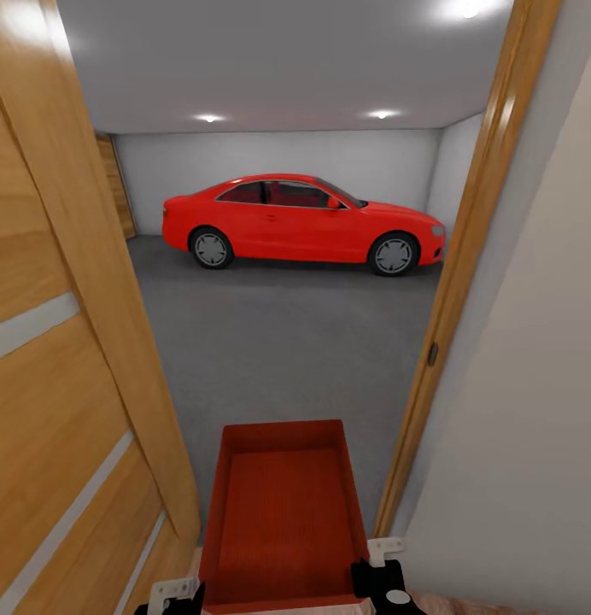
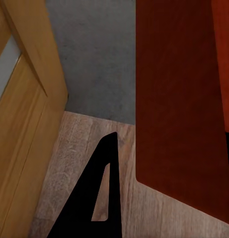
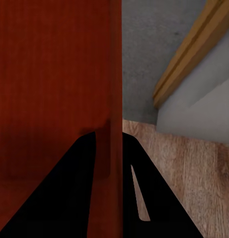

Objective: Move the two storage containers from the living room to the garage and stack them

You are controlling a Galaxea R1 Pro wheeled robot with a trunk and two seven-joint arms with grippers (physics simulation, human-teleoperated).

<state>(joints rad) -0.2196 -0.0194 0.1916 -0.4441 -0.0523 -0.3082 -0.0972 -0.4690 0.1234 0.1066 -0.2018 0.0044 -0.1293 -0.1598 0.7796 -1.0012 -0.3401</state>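
Red-orange storage container (image 1: 283, 512), red car (image 1: 304, 220), speckled dark grey floor (image 1: 287, 342), honey-brown plank door (image 1: 56, 359), white walls (image 1: 278, 166).

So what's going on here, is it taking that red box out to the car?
A two-armed robot is carrying a red-orange rectangular open-top bin through a wooden doorway into a garage. Its right gripper has its jaws clamped on one wall; the left gripper is at the other side. A red coupe is parked ahead on the grey concrete floor.

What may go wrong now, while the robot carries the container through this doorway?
The storage container could clip the open wooden door or the door frame, as the gap looks narrow. The right gripper pinches only a thin wall, so a bump might loosen its hold.
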